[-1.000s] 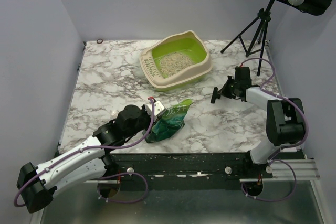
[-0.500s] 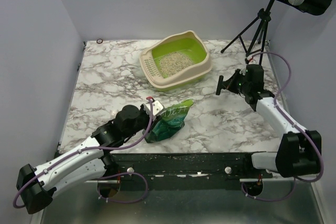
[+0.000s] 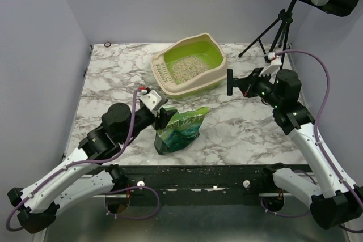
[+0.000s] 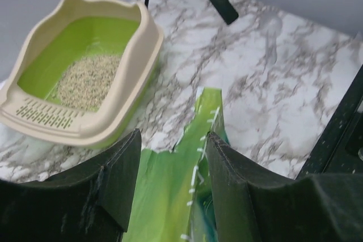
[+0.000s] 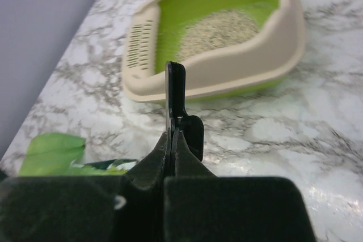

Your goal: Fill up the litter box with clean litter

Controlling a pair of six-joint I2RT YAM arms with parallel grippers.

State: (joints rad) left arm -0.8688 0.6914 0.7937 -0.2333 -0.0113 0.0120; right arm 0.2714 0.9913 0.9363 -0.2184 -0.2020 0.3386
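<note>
Pouring appears finished: litter [image 3: 187, 69] sits in the litter box [image 3: 195, 86], the left gripper [image 3: 164, 116] spreads its jaws above the green bag [image 3: 181, 133], the right gripper [image 3: 230, 82] is pinched together, holding a black tool; next, both arms should retract clear.

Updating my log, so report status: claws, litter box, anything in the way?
Left claw open at green bag. Right claw shut, holding a black tool. Litter box holds small litter pile. Nothing blocking it.

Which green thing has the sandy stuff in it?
The lime-green tray with the beige rim, at the back: pale grey-beige granules lie inside it. The other, a crumpled green printed plastic bag, lies nearer the front.
</note>
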